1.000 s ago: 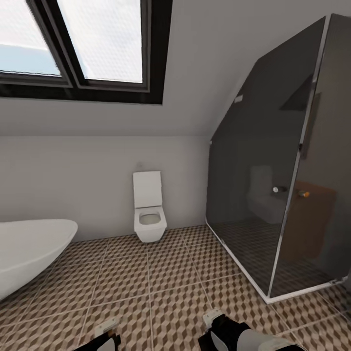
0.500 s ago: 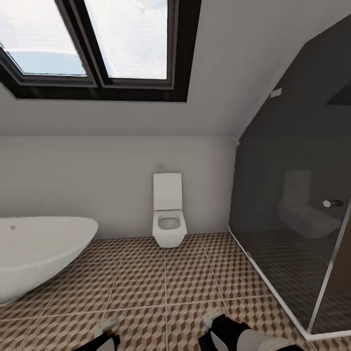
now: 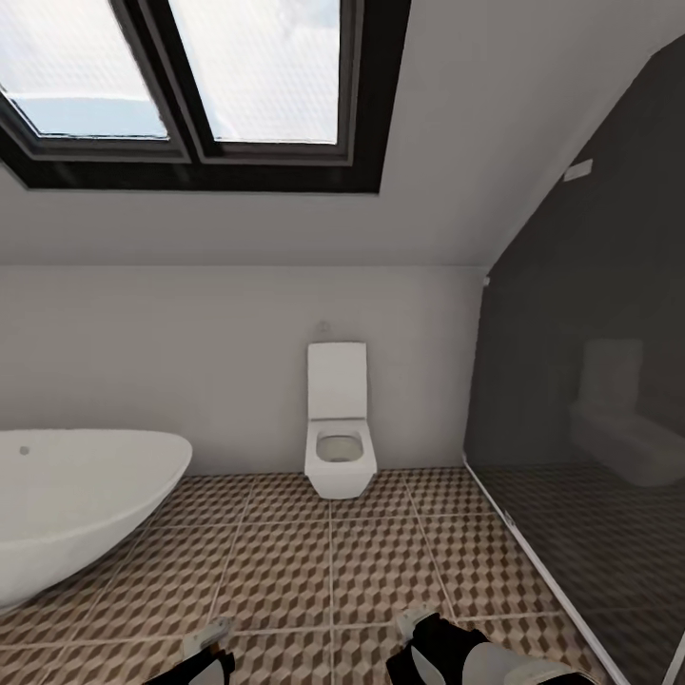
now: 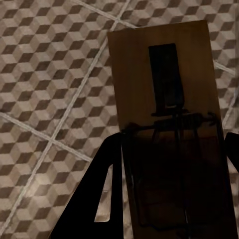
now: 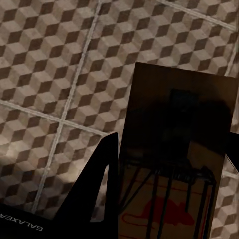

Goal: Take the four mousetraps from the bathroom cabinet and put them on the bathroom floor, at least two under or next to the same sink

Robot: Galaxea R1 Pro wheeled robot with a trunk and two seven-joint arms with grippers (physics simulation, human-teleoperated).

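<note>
Closest to the cameras, each arm carries a trap. In the left wrist view, the left gripper [image 4: 169, 174] is clamped on a flat rectangular brown wooden mousetrap with thin dark wire parts [image 4: 167, 94], the board sticking out past the black fingers [image 4: 102, 194] above the floor. In the right wrist view, the right gripper [image 5: 172, 184] grips a second small brown wooden board with wire bars and a red printed mouse outline [image 5: 179, 129] in the same way, one black finger [image 5: 97, 179] lying along its edge.

As a judgement of progress: two of the four traps are out of the cabinet and in hand, none is seen set down yet, and the other two are somewhere the pictures do not reach. What is left is to find the sink, lay at least two traps under or beside it, and get the rest onto the same tiles.

Beneath both boards spreads the bathroom floor of large square tiles printed with a brown, beige and white cube pattern [image 3: 314, 561], matt and flat, cut by thin pale grout lines. In the head view, the tops of both arms peek in at the lower edge. Farther off sits a smooth, glossy white oval bathtub [image 3: 76, 504], then a boxy white wall-hung toilet with its lid raised [image 3: 338, 438] against the plain white wall. A dark smoked-glass shower enclosure [image 3: 590, 400] reflects the toilet, and a black-framed skylight [image 3: 190, 86] sits in the sloping ceiling.
</note>
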